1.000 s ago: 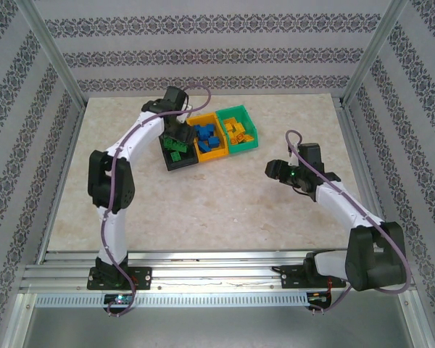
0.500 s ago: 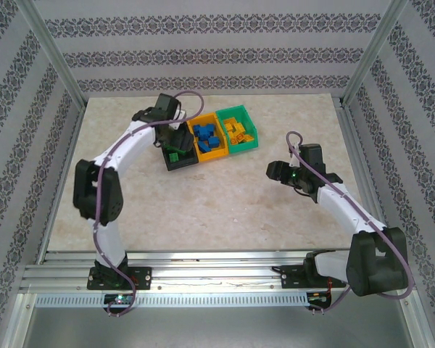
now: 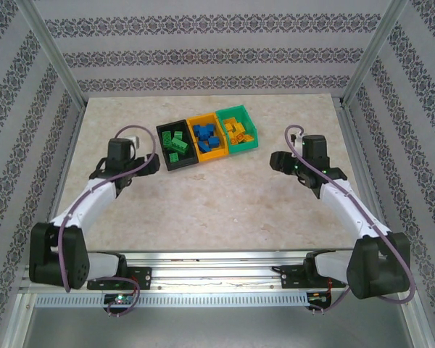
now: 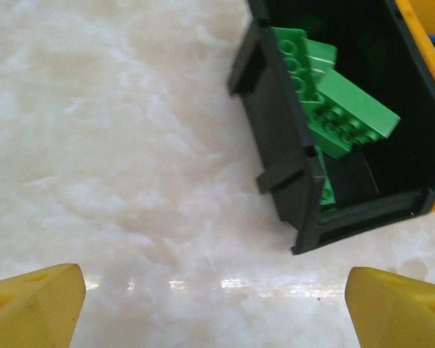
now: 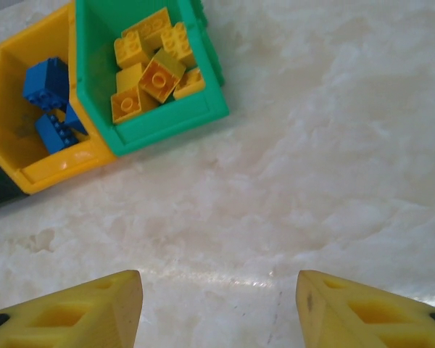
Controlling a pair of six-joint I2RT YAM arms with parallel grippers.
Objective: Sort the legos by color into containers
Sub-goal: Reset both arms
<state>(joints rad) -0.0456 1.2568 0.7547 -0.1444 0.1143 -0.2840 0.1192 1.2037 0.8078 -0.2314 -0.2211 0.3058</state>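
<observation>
A: Left jaws?
B: Wide, empty, over bare marbled surface (image 4: 116, 145) near the black bin (image 4: 275, 123), at its left side.
A: Right jaws?
B: Apart, empty, near the green bin (image 5: 167, 123).
A: Legos (image 3: 206, 135)?
B: Studded, binned: green bricks (image 4: 348, 116) in black, blue bricks (image 5: 47, 83) in the orange-yellow bin (image 5: 58, 163), yellow bricks (image 5: 159, 76) in green. Glossy plastic row runs left-right, right end angled away. Both arms low, elbows bent.
</observation>
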